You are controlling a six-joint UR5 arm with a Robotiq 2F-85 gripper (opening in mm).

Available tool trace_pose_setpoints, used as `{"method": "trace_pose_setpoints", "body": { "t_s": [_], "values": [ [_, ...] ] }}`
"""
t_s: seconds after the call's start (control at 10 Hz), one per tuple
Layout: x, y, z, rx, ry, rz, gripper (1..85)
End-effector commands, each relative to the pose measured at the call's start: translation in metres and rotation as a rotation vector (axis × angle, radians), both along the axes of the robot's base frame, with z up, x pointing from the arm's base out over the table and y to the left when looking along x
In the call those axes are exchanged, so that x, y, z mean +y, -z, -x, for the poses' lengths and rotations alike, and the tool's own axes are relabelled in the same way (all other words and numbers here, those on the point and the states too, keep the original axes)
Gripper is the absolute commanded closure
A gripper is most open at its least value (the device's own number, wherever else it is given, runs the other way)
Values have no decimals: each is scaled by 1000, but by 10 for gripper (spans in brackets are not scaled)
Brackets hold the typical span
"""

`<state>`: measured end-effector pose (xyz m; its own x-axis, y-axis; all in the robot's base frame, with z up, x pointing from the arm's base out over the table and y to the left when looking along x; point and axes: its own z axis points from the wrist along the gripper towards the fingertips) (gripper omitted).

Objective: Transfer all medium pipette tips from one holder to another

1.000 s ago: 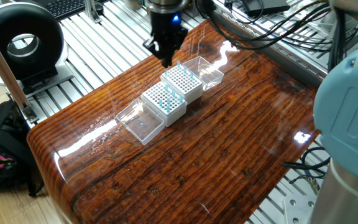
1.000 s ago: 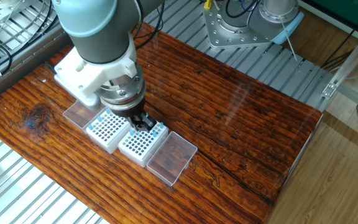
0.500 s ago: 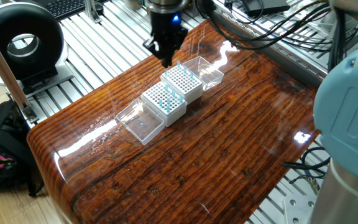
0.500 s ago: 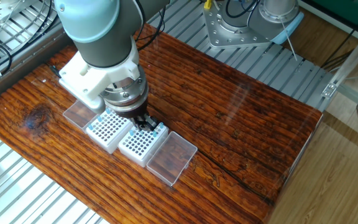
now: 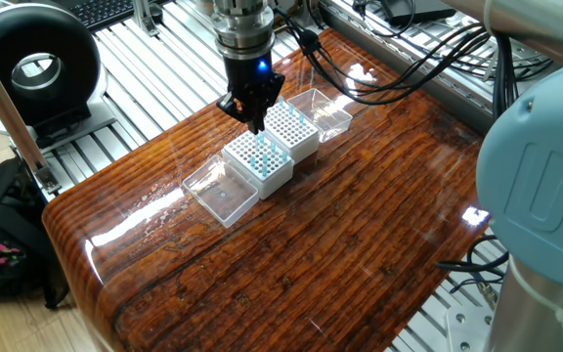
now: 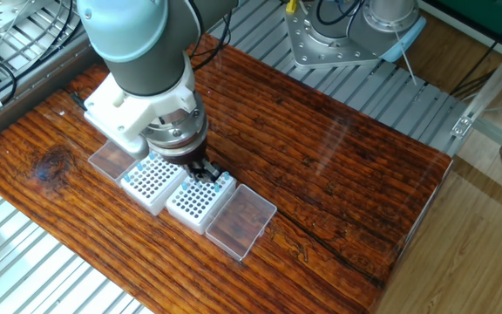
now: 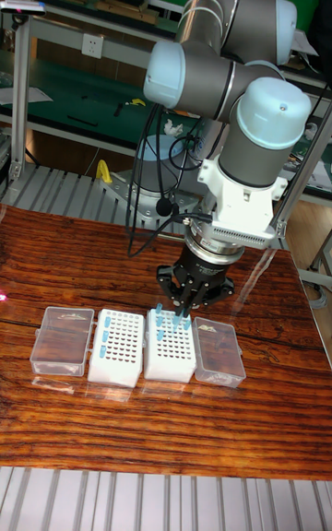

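- One fixed view: the gripper (image 5: 253,121) hangs point-down at upper centre of the frame, over the far edge of the nearer rack (image 5: 259,159). You cannot tell here whether the jaws are apart or together. The pale-blue tips (image 5: 265,156) stand upright in that rack, so a vertical approach suits them.
- The second rack (image 5: 290,128) sits touching the first, up and right of it. A clear lid (image 5: 221,194) lies open at lower left and another lid (image 5: 324,111) at upper right, both folded outward, leaving the tops free.
- The other fixed view: the gripper (image 6: 202,171) is low over the right-hand rack (image 6: 199,201), at left centre. The wrist hides the fingertips; jaw state is not readable. A few tips (image 6: 223,182) show along that rack's far edge.
- The left-hand rack (image 6: 152,181) lies partly under the wrist. Expect little side clearance.
- Tall fixed view: the gripper (image 7: 183,308) sits just above the right rack (image 7: 171,345), mid-frame. Tips (image 7: 159,326) stand there; a few tips (image 7: 101,332) line the left rack (image 7: 115,348). Grip state: cannot tell.
- The cables (image 5: 409,59) at upper right are well apart from the racks.
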<state>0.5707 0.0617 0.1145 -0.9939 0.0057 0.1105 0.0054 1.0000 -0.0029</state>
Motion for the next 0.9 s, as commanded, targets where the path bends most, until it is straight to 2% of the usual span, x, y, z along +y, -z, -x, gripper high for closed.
{"method": "trace_pose_setpoints", "body": {
  "t_s": [0.0,0.8],
  "values": [
    [8,-2,0,-3,8,-29,797],
    [7,4,-4,-11,7,-24,797]
  ]
}}
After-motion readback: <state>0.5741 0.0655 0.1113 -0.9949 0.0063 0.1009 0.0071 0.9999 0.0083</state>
